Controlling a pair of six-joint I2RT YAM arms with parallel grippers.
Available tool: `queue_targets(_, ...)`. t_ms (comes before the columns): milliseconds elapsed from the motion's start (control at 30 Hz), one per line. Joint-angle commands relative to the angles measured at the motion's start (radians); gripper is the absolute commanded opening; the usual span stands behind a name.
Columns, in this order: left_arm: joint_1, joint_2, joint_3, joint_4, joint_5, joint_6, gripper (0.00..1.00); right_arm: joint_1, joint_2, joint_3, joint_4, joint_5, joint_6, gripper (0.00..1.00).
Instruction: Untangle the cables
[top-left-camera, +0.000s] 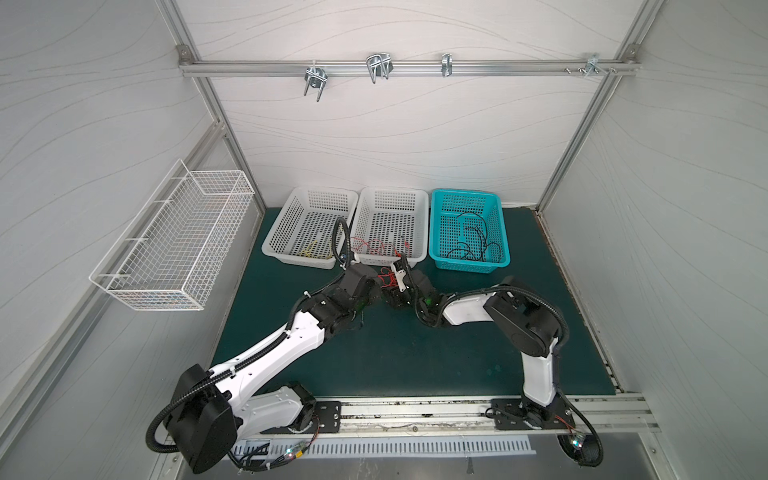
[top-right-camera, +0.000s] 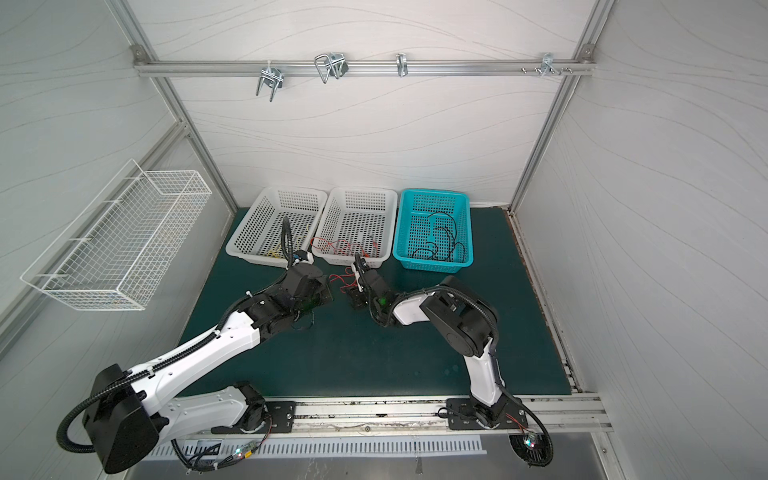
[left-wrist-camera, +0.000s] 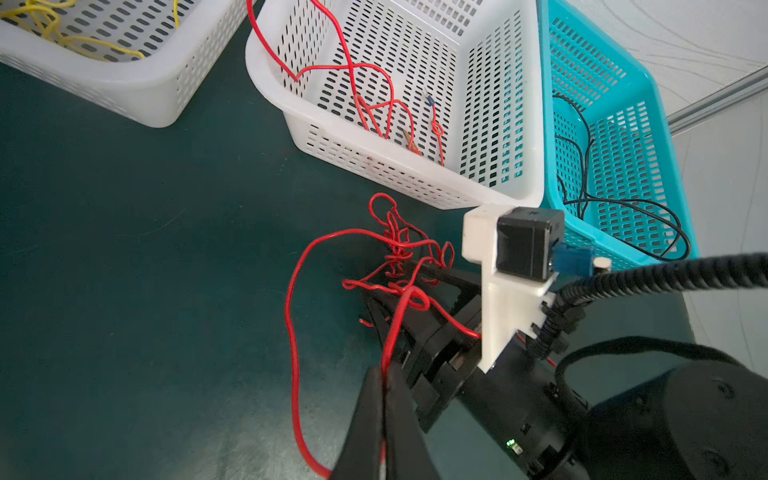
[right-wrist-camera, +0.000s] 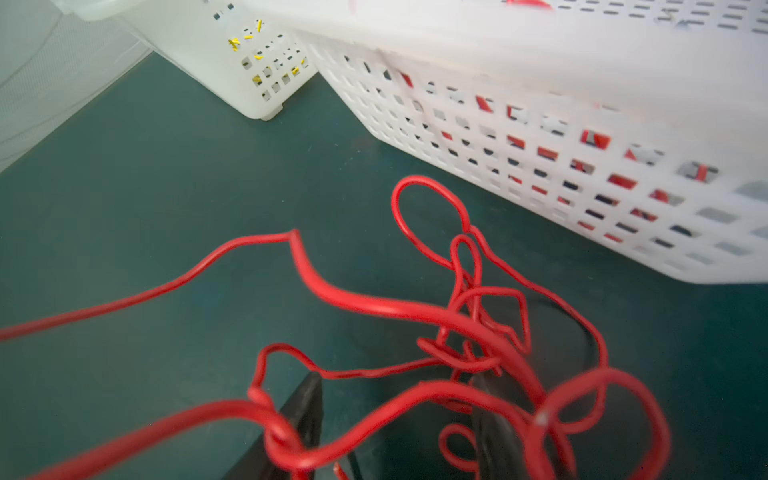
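Observation:
A knotted clump of red cables (left-wrist-camera: 399, 253) lies on the green mat just in front of the middle white basket (top-left-camera: 395, 190); it also shows as a red tangle (right-wrist-camera: 478, 332) in the right wrist view. My left gripper (left-wrist-camera: 384, 374) is shut on one red strand leading out of the clump. My right gripper (right-wrist-camera: 395, 386) stands open, its fingers (right-wrist-camera: 309, 399) apart with red loops draped across and between them. In both top views the two grippers meet at the tangle (top-left-camera: 386, 276) (top-right-camera: 343, 282).
More red cables (top-left-camera: 374, 247) lie in the middle basket. Yellow cables (top-left-camera: 309, 249) lie in the left white basket (top-left-camera: 324, 190), black cables (top-left-camera: 473, 245) in the teal basket (top-left-camera: 465, 192). A white wire basket (top-left-camera: 174, 245) hangs on the left wall, and metal hooks (top-left-camera: 378, 66) hang on the back rail.

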Motion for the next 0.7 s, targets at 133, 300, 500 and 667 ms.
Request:
queue_targets(133, -0.004, -0.048, 0.005, -0.006, -0.062, -0.015, 0.0, -0.043, 0.039, 0.014, -0.127, 0.039, 0.098, 0.43)
queue_targets(300, -0.003, -0.109, -0.013, -0.037, -0.127, -0.005, 0.0, -0.05, 0.016, -0.015, -0.184, 0.073, 0.123, 0.22)
queue_targets(500, -0.003, -0.182, -0.018, -0.098, -0.214, 0.018, 0.0, -0.049, -0.054, -0.087, -0.226, 0.116, 0.136, 0.0)
queue_targets(667, 0.005, -0.214, -0.017, -0.146, -0.264, 0.031, 0.0, -0.049, -0.127, -0.151, -0.259, 0.171, 0.144, 0.0)
